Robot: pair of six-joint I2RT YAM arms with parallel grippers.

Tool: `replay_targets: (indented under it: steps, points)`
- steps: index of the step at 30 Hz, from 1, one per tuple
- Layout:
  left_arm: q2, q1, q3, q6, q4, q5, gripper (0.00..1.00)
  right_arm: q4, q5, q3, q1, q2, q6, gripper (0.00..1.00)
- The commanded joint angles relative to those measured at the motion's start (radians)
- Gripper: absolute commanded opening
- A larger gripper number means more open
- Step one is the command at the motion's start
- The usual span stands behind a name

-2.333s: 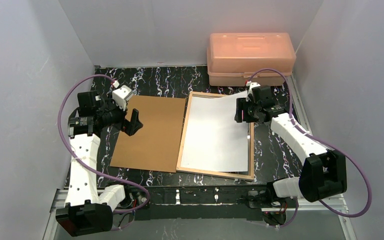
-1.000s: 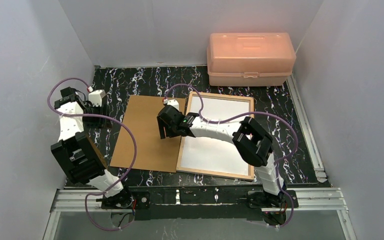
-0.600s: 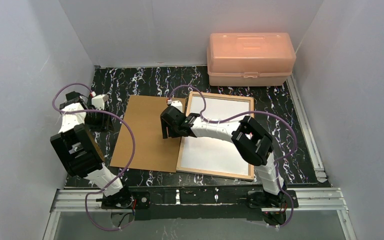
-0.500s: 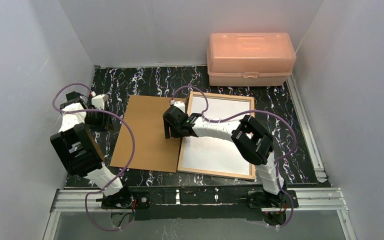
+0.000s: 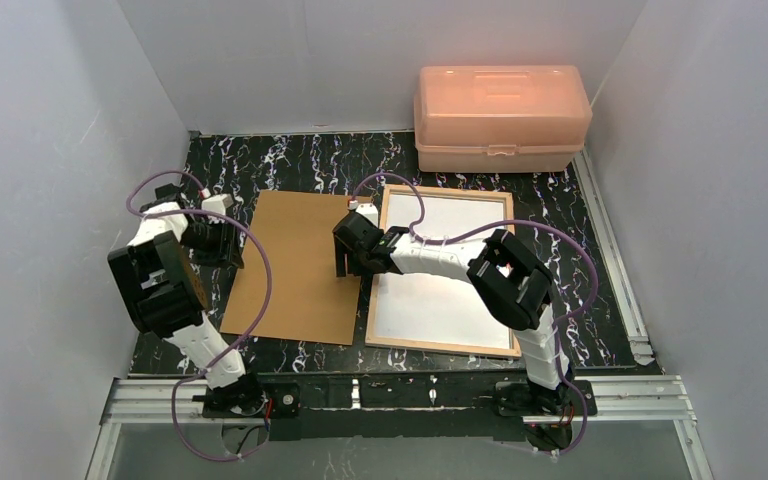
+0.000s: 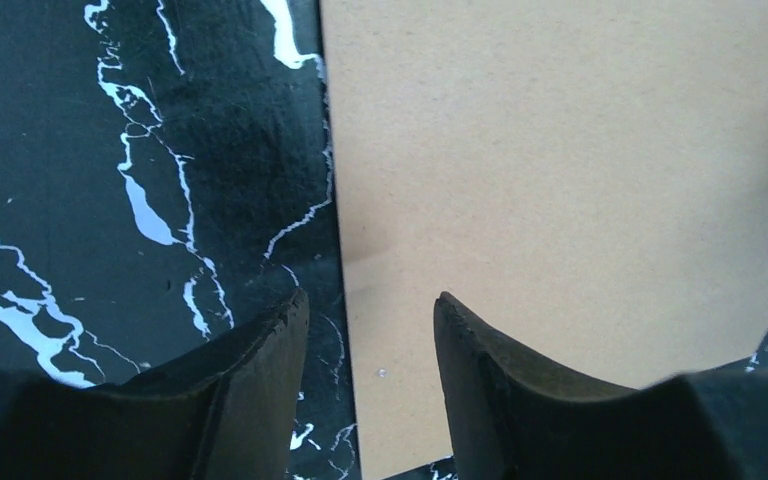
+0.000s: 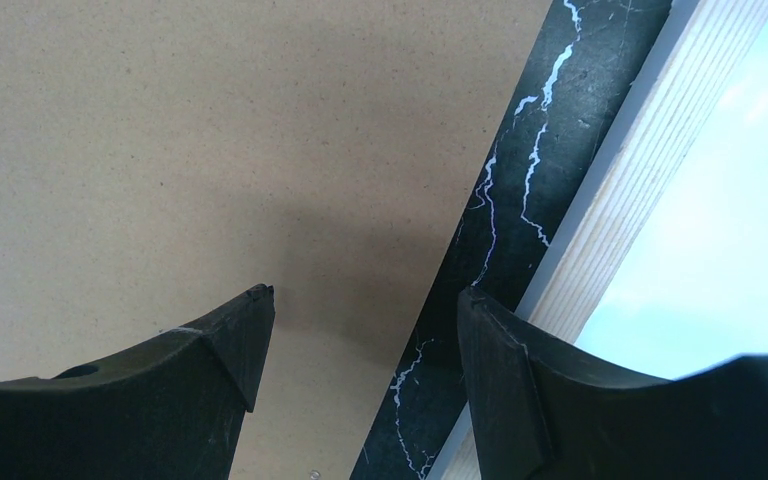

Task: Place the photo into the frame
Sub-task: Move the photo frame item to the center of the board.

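Okay, starting at the left: my left gripper (image 6: pixel 370 300) hangs with its jaws apart and nothing between them, low over the left edge of the brown backing board (image 5: pixel 295 270). In the left wrist view one finger is over the black marbled table (image 6: pixel 110 150) and the other over the board.

The board lies flat, so I judge this step is picking it up, and that edge gives me very little to catch. I'd lower until the outer fingertip touches the table just beside the edge, then close gently so the edge rides up rather than sliding off to the right.

Moving across, my right gripper (image 7: pixel 365 295) is open too and holds nothing. One finger is over the board's right edge and the other above the narrow strip of table next to the frame (image 7: pixel 640 190). That strip is tight, so I'd come straight down and keep the outer finger off the light wood rail. A nudge there could shift the whole frame.

Further right, the frame lies back-up. A white sheet sits inside its rails, and I take that to be the photo (image 5: pixel 450 270) lying face down. It looks square to the rails from above.

When I lift, both sides should rise together and level, so the board doesn't flex or drag across the photo. The orange box (image 5: pixel 500 110) at the back is well out of my way.
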Motion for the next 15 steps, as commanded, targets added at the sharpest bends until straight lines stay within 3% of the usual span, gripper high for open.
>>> replay_targets:
  steps: [1, 8, 15]
  points:
    - [0.062, -0.01, 0.038, -0.063, 0.051, -0.085, 0.43, 0.003, -0.017, 0.011, -0.007, -0.013, 0.052, 0.75]
    - [0.14, -0.041, 0.053, -0.107, 0.15, -0.182, 0.26, 0.002, 0.002, 0.008, -0.005, -0.015, 0.113, 0.77]
    - [0.165, -0.079, 0.021, -0.091, 0.179, -0.194, 0.23, 0.036, -0.012, -0.009, 0.0, -0.005, 0.161, 0.77]
